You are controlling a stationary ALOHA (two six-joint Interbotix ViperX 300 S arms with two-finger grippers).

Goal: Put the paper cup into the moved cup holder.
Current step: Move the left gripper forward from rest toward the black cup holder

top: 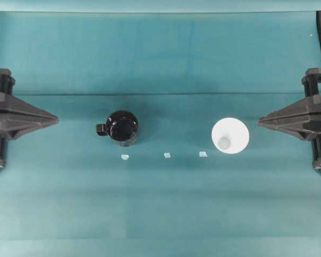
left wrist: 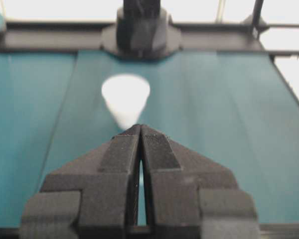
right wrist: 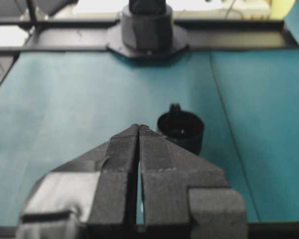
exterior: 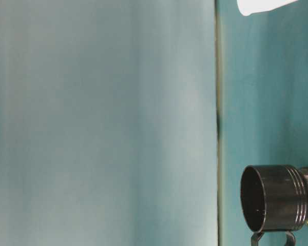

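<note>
The left pincer [top: 56, 119] sits at the left edge of the teal cloth-covered worktop [top: 160, 214], its two dark fingers pressed tip to tip with nothing between them. The right pincer [top: 259, 122] mirrors it at the right edge, likewise closed and empty, pointing toward the middle.

The plain white tapered paper cup [top: 230, 135] stands upright on the worktop, wide rim up and small greyish base down. It lies just ahead of the right pincer's tip, near but not touching, and slightly toward the near edge of the worktop. From the left wrist view the same cup [left wrist: 125, 99] shows straight beyond the closed left pincer [left wrist: 140, 128], well apart from it, far across the worktop.

The glossy black round cup holder [top: 122, 128] stands upright with its mouth open upward and its stubby handle turned toward the left pincer. It is well ahead of that pincer's tip, with bare cloth between them. In the right wrist view the holder [right wrist: 181, 130] appears just beyond and a little right of the closed right pincer [right wrist: 139, 128], farther off than the cup.

Cup and holder stand well apart. Three small pale tape scraps [top: 167, 155] lie in a row on the cloth, on the near side of both.
</note>
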